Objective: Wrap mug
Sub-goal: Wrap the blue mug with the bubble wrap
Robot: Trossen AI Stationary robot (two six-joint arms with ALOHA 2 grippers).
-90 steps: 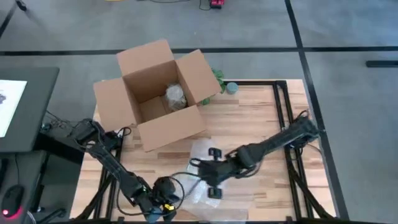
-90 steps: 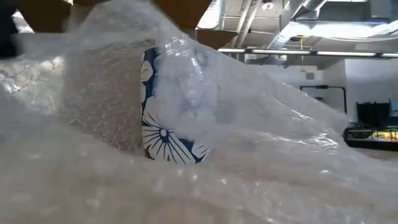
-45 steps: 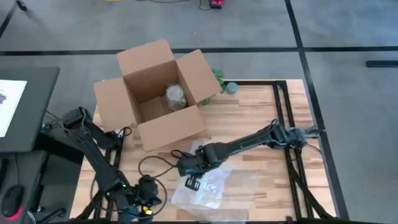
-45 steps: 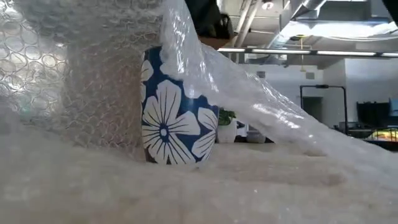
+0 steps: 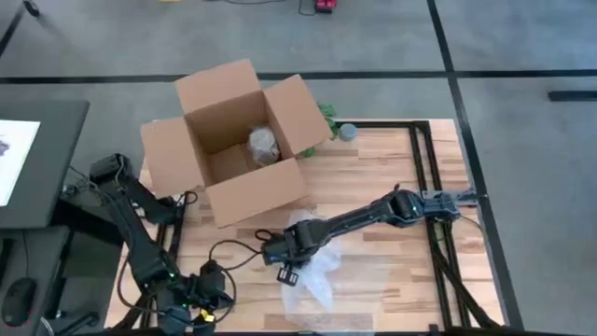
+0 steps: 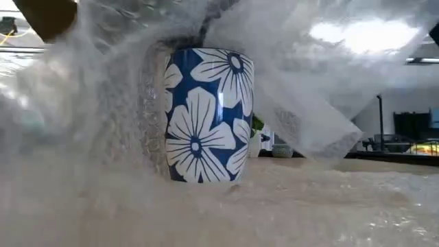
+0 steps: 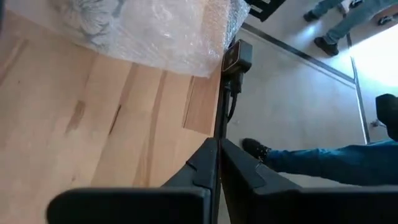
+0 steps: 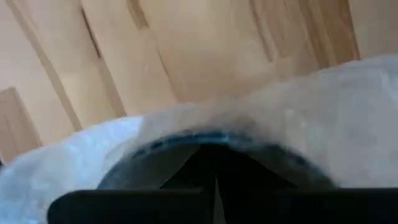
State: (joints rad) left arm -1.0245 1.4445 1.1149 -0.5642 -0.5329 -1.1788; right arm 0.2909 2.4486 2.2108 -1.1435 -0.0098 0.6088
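Right gripper (image 5: 284, 264), fingers pinched on the bubble wrap (image 5: 312, 273), has drawn it leftward over the upright mug (image 6: 206, 113) near the table's (image 5: 392, 177) front centre, leaving one face uncovered; left gripper (image 5: 201, 308), fingers closed and empty, has retreated.

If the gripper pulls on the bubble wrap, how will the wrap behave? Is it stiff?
Probably floppy: the bubble wrap drapes and folds over the mug. Likely light, since the right gripper lifts a flap in the air. A hard pull might tip the upright mug.
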